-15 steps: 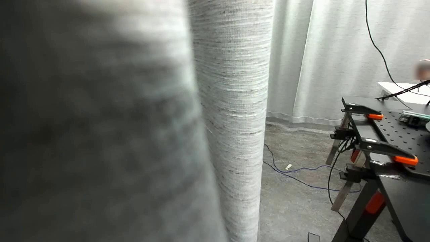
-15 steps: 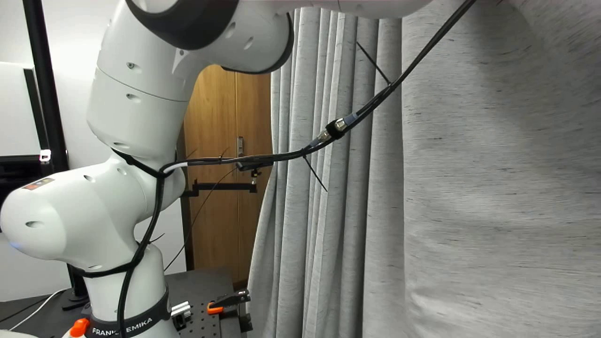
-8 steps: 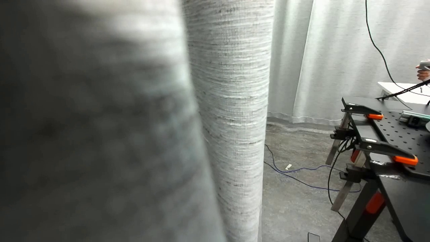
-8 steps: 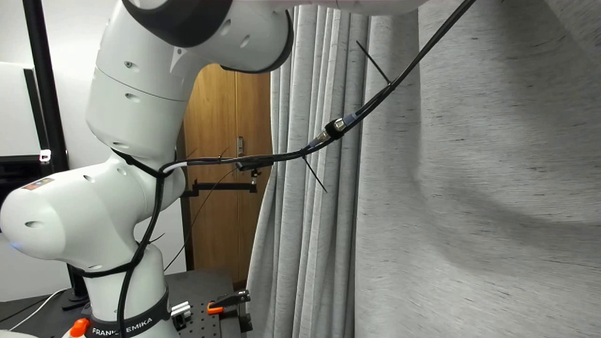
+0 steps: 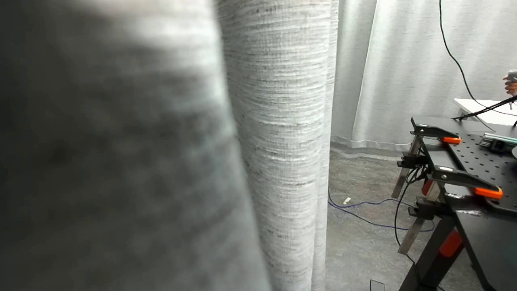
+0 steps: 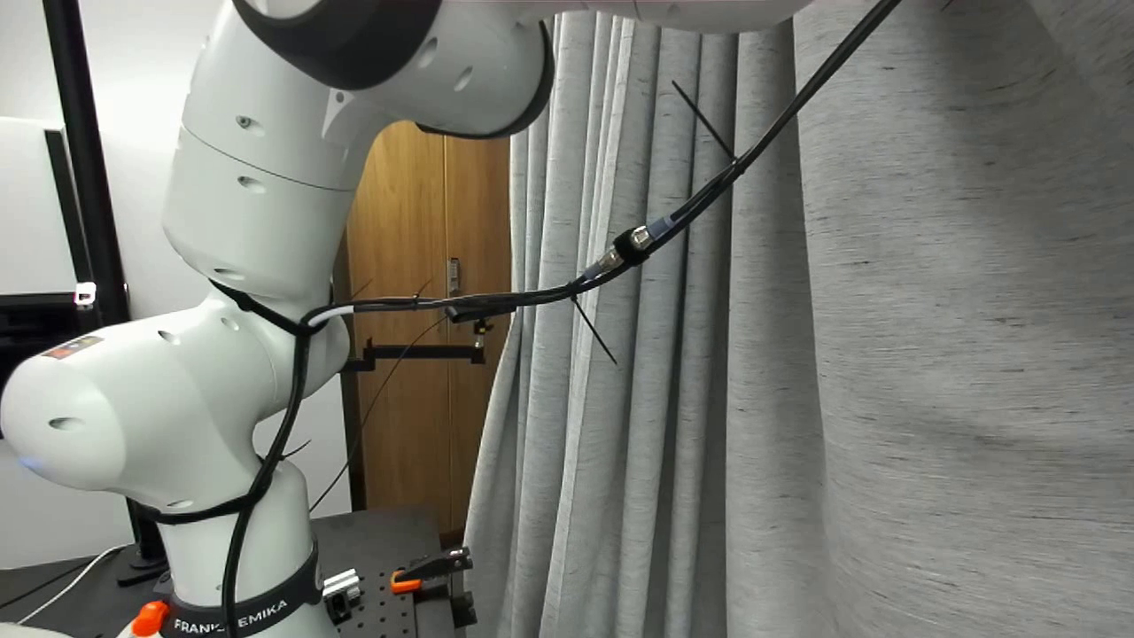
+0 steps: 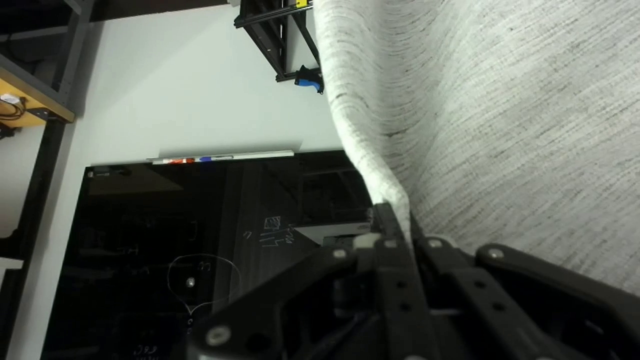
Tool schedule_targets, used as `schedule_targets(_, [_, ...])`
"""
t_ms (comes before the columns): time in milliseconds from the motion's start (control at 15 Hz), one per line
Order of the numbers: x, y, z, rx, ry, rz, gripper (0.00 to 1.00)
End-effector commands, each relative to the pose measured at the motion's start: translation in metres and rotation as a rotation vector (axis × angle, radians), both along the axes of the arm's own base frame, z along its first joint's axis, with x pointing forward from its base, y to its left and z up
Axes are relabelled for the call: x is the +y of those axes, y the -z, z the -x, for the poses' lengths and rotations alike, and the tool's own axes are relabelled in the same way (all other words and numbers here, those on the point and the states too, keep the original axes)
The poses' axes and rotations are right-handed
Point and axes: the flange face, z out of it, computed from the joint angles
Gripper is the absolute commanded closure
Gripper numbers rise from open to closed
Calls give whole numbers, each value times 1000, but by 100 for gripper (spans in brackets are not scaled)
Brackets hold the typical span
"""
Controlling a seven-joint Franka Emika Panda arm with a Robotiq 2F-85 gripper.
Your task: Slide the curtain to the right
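Note:
The light grey curtain [image 6: 957, 337] hangs in tall folds on the right side of an exterior view. It also hangs close to the camera in an exterior view [image 5: 278, 133], with a dark blurred part at the left. In the wrist view the curtain [image 7: 525, 125] covers the right side. My gripper [image 7: 397, 212] is shut on the curtain's edge, and the cloth runs pinched between the two black fingers. The gripper is out of view in both exterior views. The white arm [image 6: 257, 168] reaches across the top toward the curtain, and its far end is out of frame.
A black table [image 5: 476, 226] with orange-tipped clamps [image 5: 464, 182] stands beside the curtain. Blue cables [image 5: 375, 222] lie on the floor. A black cable bundle [image 6: 691, 208] hangs from the arm in front of the curtain. A wooden cabinet [image 6: 478, 213] stands behind. A hand [image 5: 511, 87] shows at the far right.
The curtain folds have swayed and shifted. Its visible edge beside the floor has moved slightly right in an exterior view. The arm has barely moved.

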Motion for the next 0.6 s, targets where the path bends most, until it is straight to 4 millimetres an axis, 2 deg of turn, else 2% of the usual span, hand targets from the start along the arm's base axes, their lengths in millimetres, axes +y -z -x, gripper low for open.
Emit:
schedule_targets(0, [9,-11,5,-19,16,22,100])
schedule_targets(333, [10,-10,7,-12,12,8,100])
schedule_targets(400, [5,1,0,1,1,1,100])
schedule_targets(533, [4,5,0,6,1,-2,98])
